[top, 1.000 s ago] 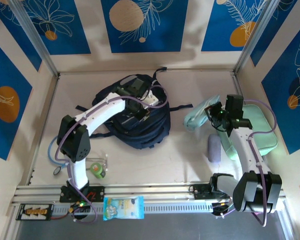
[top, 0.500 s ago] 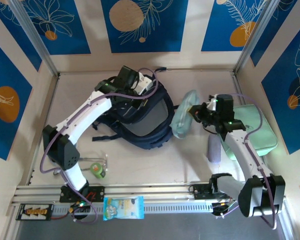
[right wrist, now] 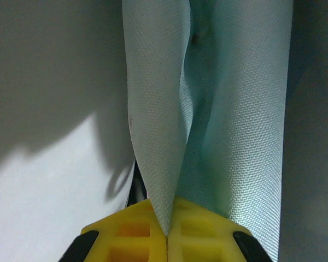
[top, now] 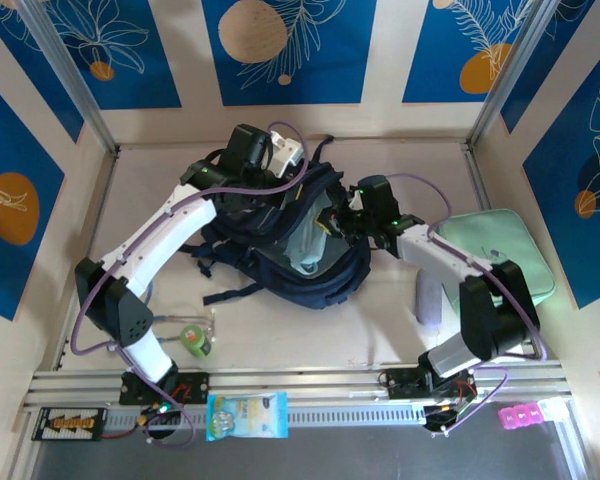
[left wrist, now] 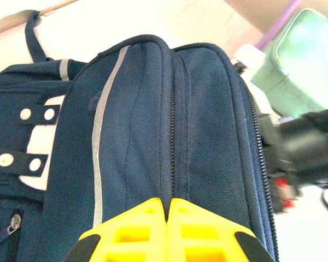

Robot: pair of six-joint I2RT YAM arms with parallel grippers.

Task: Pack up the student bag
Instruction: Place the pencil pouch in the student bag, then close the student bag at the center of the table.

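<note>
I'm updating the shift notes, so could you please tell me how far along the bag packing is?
Done: the student bag stands open, the left pincer shut on its top edge. In hand: the right pincer is shut on a pale green fabric item at the bag's mouth. Likely left: the mint-green case, lavender object and green roll lie on the table.

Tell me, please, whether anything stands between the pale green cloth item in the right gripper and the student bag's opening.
Nothing visible does. The right gripper is shut on the pale green cloth item, which hangs inside the mouth of the student bag, while the left gripper pinches its top fabric.
</note>
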